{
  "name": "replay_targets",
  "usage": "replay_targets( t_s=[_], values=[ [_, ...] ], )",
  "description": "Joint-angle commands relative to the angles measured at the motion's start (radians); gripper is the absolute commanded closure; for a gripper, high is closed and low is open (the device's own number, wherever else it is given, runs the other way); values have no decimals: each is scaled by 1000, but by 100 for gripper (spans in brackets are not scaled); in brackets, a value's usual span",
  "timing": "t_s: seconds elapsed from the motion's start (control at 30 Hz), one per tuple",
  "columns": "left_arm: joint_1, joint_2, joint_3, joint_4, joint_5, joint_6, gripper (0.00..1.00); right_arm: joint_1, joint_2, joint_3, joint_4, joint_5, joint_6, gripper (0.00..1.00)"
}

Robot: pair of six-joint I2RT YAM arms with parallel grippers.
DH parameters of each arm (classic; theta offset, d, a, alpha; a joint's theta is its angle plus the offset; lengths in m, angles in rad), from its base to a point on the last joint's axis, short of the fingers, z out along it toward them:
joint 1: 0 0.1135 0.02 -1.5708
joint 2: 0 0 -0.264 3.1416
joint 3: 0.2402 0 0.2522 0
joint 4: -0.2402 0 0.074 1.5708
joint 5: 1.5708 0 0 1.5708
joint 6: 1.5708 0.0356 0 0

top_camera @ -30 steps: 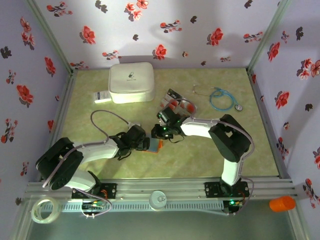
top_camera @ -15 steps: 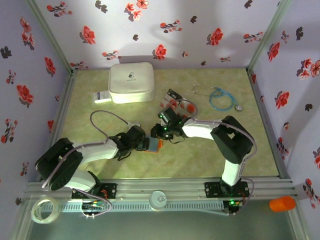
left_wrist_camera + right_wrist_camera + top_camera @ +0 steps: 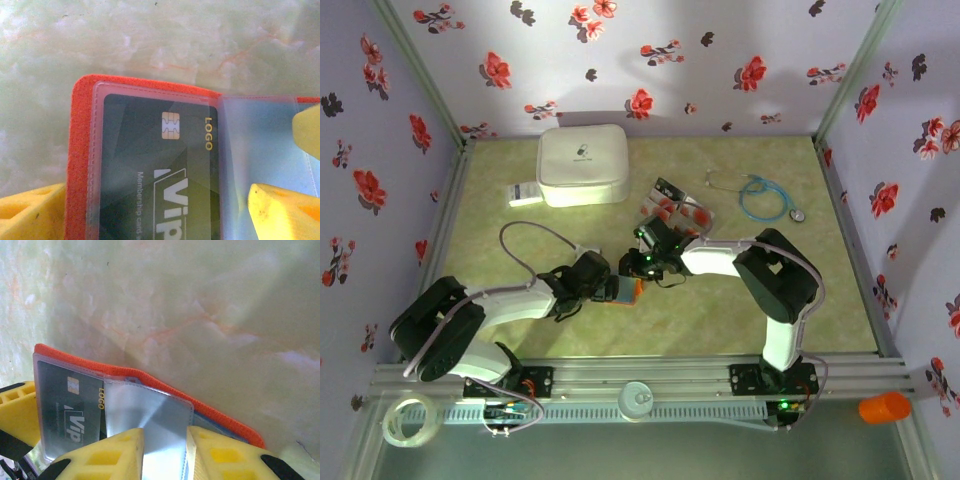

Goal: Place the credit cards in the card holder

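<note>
**Open card holder (image 3: 80,165) held between two grippers, mid-bench toward the near edge**

The orange-red wallet, bluish-grey inside, carries one dark card (image 3: 150,165) with a gold chip, "LOGO" and "Vip" in its first clear sleeve. The left gripper (image 3: 155,215) clasps it with its fingers set wide. The right gripper (image 3: 165,450) has a narrow gap around a clear sleeve leaf (image 3: 150,420); whether it grips is unclear. Farther back, loose credit cards (image 3: 675,208) lie fanned.

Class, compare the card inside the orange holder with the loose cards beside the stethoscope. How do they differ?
The sleeved card sits under clear plastic in the card holder; the loose cards lie bare on the table. The sleeved card shows a dark face with a chip; the loose cards show white and red. All are flat.
</note>
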Motion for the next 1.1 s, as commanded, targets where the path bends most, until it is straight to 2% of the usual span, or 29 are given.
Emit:
replay_targets(
  t_s=[0.0, 0.33, 0.63, 0.87, 1.07],
  values=[
    [-9, -16, -19, -9, 17, -10, 11, 6, 13, 19, 29, -39, 30, 71],
    [-9, -42, -26, -21, 3, -11, 11, 5, 9, 9, 85, -63, 67, 74],
    [-8, -71, -30, -31, -12, -13, 11, 1, -109, -23, -82, 49, -43, 79],
    [-9, -80, -18, -45, -14, -7, 10, 15, -223, -82, -184, 155, -89, 68],
    [-9, -91, -4, -62, -22, -3, 7, 48, -198, -96, -233, 214, -113, 64]
  ],
)
